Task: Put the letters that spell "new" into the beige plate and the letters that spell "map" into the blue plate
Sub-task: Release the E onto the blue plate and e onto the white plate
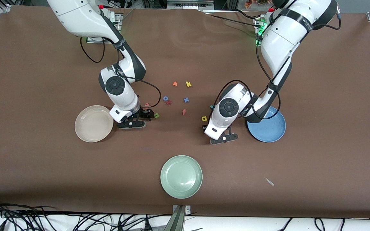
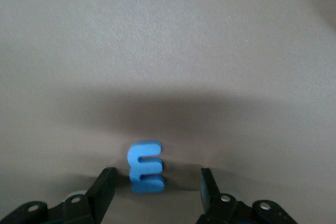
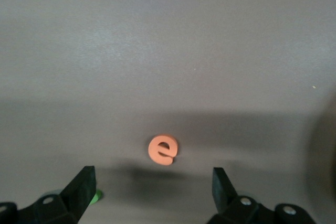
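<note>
Brown cloth covers the table. The beige plate (image 1: 94, 123) sits toward the right arm's end, the blue plate (image 1: 267, 126) toward the left arm's end, both empty. A green plate (image 1: 181, 176) lies nearer the front camera, between them.

The left gripper (image 2: 155, 182) is down at the cloth just beside the blue plate. Its jaws are partly open and straddle the m (image 2: 146, 166) with a gap on each side, so nothing is held. The right gripper (image 3: 152, 182) is low beside the beige plate, jaws wide and empty. The e (image 3: 163, 150) lies on the cloth just ahead of its fingertips.

The m looks to lie flat, turned sideways to the jaws. Its legs point at one finger and its arches at the other, so its long axis runs across the line of closing. The e is nearly round, with no long axis to speak of.

Risks, as I judge them:
- The m sits a little nearer one finger. That finger would touch first and could push or spin it, and the soft legs may squash and let it slip.
- The e is not fully between the fingers, so closing here could pinch only its edge — or miss.
- The n (image 1: 156, 115) lies just beside the right gripper and could be knocked.
</note>
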